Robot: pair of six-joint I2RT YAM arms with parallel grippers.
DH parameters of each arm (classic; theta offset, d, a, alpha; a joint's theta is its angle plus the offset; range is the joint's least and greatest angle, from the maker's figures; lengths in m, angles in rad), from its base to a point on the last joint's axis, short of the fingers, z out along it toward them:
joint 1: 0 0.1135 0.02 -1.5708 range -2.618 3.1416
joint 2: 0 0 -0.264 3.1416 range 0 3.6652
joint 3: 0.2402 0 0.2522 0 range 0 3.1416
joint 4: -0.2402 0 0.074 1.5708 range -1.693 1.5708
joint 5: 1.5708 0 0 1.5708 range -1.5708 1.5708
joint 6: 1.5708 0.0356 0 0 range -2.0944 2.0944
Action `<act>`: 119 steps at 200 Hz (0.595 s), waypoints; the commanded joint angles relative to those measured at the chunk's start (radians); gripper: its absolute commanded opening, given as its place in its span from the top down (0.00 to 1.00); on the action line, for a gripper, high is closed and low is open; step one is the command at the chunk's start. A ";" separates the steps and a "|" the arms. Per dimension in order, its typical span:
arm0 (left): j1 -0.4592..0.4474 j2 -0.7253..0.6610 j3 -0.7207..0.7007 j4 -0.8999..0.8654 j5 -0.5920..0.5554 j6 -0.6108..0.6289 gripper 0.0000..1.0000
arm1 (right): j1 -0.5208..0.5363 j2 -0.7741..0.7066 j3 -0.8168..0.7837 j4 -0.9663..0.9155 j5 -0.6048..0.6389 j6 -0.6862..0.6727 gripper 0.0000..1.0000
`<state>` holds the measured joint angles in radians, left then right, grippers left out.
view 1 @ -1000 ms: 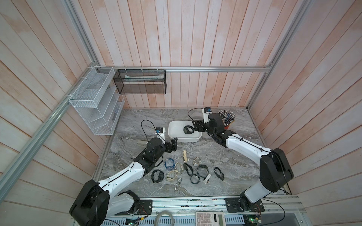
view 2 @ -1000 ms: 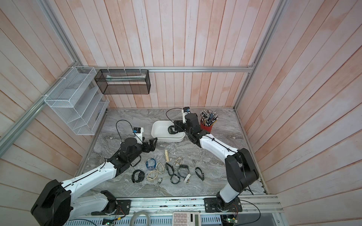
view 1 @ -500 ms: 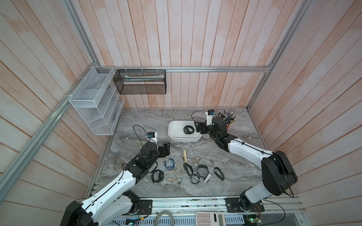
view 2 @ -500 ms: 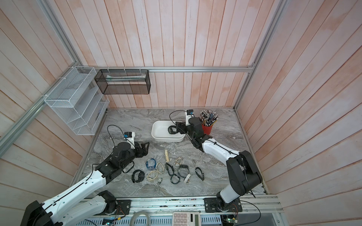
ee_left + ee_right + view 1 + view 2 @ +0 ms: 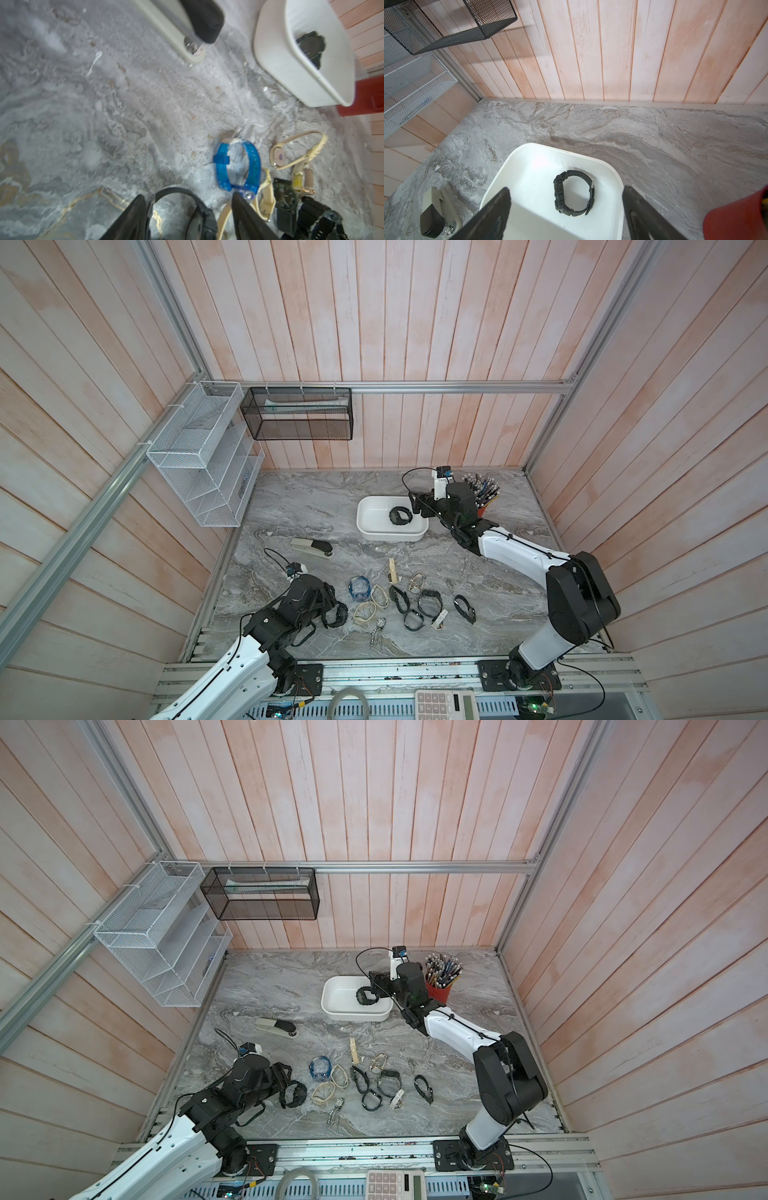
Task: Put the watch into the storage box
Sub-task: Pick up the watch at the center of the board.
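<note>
The storage box [image 5: 374, 533] is a shallow white tub at the back middle of the marble table, also in a top view [image 5: 338, 1011] and both wrist views [image 5: 276, 62] [image 5: 529, 150]. One black watch [image 5: 400, 515] [image 5: 573, 195] lies inside it. My right gripper [image 5: 417, 506] [image 5: 566, 190] hangs open over the box's right end, holding nothing. At the front left, my left gripper [image 5: 330, 606] [image 5: 189, 196] hangs over another black watch [image 5: 336, 615] [image 5: 187, 207] lying on the table. Neither finger [image 5: 135, 216] touches its strap.
Several more watches [image 5: 409, 601], a blue one [image 5: 359, 587] among them, lie along the front middle beside a wooden clip [image 5: 392, 570]. A stapler [image 5: 311, 548] lies left of the box. A red pen cup [image 5: 484, 495] stands behind my right wrist. Two wire baskets [image 5: 203, 456] [image 5: 297, 414] hang on the walls.
My left arm has pulled back from beside the box to the front left and come down over the black watch, its jaws narrowing. The right arm has barely shifted.
</note>
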<state>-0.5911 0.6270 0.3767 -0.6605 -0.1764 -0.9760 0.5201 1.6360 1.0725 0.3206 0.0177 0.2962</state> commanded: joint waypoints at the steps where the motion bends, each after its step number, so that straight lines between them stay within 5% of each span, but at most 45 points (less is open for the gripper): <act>1: -0.023 -0.008 -0.023 -0.103 0.008 -0.110 0.38 | -0.006 0.016 0.040 0.000 -0.014 -0.015 0.14; 119: -0.065 0.188 -0.008 -0.062 -0.006 -0.102 0.59 | -0.006 0.025 0.047 -0.024 -0.016 -0.013 0.14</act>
<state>-0.6514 0.7860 0.3496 -0.7567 -0.1658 -1.1000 0.5182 1.6390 1.0931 0.3138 0.0166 0.2844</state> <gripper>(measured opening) 0.430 0.861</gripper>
